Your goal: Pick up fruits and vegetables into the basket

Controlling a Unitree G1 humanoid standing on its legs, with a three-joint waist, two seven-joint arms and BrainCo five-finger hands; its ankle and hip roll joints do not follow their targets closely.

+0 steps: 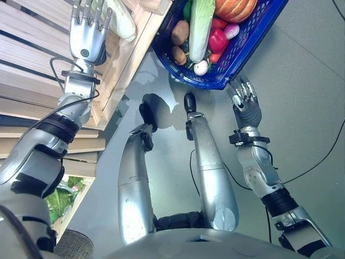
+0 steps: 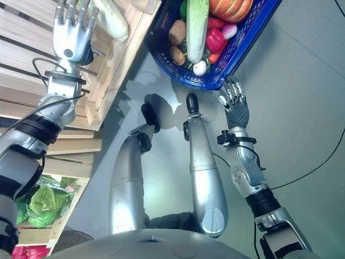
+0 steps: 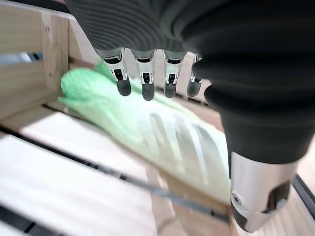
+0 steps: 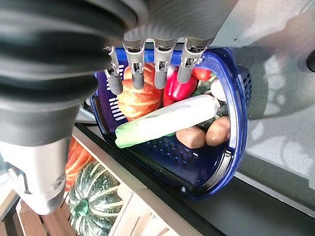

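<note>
The blue basket (image 1: 237, 51) is cut off at the upper edge of the head views, so part of its load is out of sight. What shows inside: an orange pumpkin (image 1: 235, 8), a long pale-green cabbage (image 1: 200, 24) laid across the heap, a red pepper (image 1: 218, 40), two brown potatoes (image 1: 180, 32) and a small white bulb (image 1: 201, 67) too small to name.

Beside the basket, on the wooden crate (image 1: 121, 70), a second pale-green cabbage (image 3: 147, 123) lies on the slats against the crate's wall. Its far end is partly hidden behind the left hand (image 1: 86, 32). That hand hangs just over the cabbage with fingers (image 3: 147, 83) straight and spread — no contact can be made out.

The right hand (image 2: 234, 105) sits just beside the basket's near rim, fingers relaxed and holding nothing. In its wrist view a dark green striped squash (image 4: 96, 196) lies in a wooden bin below the basket — almost fully in view beside the thumb.
</note>
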